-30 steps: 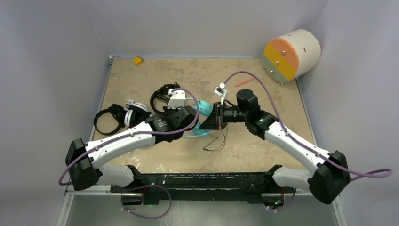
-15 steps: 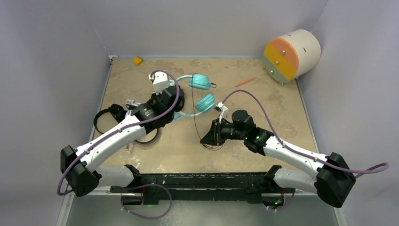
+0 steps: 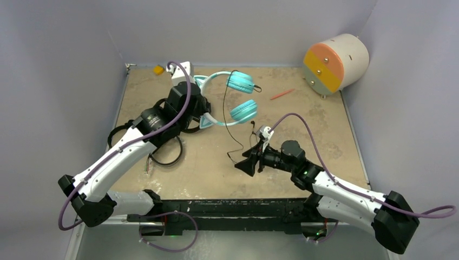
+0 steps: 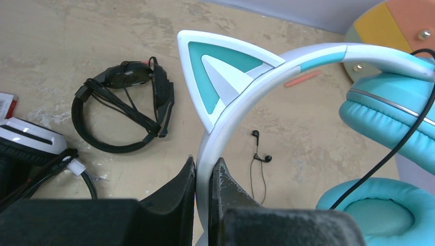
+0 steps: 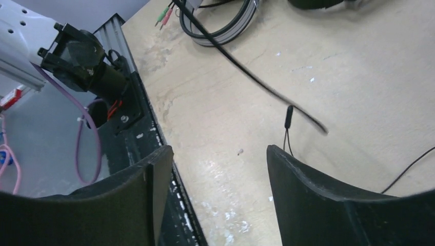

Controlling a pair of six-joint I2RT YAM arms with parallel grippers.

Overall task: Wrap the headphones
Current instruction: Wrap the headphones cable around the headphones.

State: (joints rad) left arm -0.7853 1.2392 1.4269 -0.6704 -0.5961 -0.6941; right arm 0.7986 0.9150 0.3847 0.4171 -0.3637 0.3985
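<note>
One container only: a cream drum [image 3: 335,62] with an orange, yellow and green face sits at the far right corner, and I can't see inside it. My left gripper [image 4: 205,177] is clamped on the white band of the teal cat-eared headphones [image 3: 241,97], which have been carried from mid-table up toward the far edge. My right gripper [image 5: 216,151] has pulled back toward the near edge and its jaws have parted, empty. The thin black cable [image 3: 226,116] trails from the upper cup to the mottled tan tabletop [image 3: 325,141]. A black headset [image 4: 123,110] and a white-and-black headset [image 4: 25,141] lie at left. Grey walls [image 3: 243,27] surround the table.
</note>
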